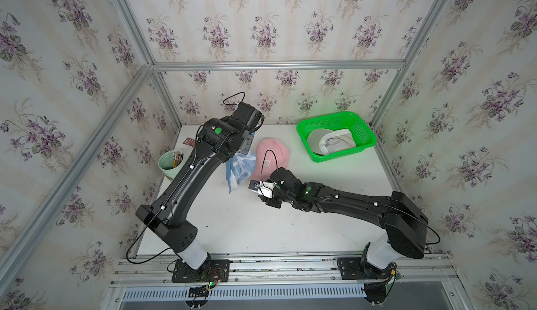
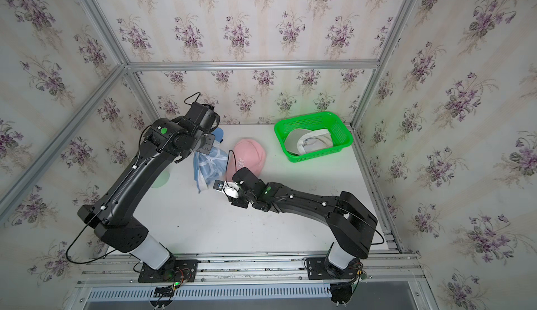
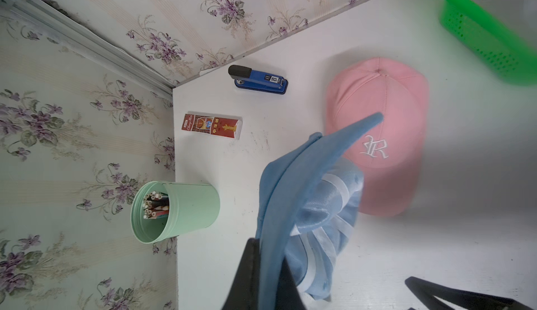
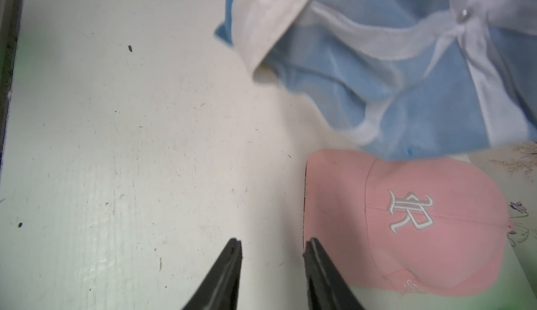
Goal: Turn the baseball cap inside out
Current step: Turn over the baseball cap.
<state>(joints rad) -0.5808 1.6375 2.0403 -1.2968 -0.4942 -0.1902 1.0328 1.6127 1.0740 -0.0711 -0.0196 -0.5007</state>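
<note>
Top views both show one green basket holding one white cap, well beyond my right gripper. Its jaws stand apart and empty, beside one pink cap. My left gripper clamps the brim of one blue cap, which hangs with its lining showing.

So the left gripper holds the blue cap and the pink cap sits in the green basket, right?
No. The left gripper does hold the blue cap, but the pink cap lies on the table outside the green basket, as both top views show.
</note>
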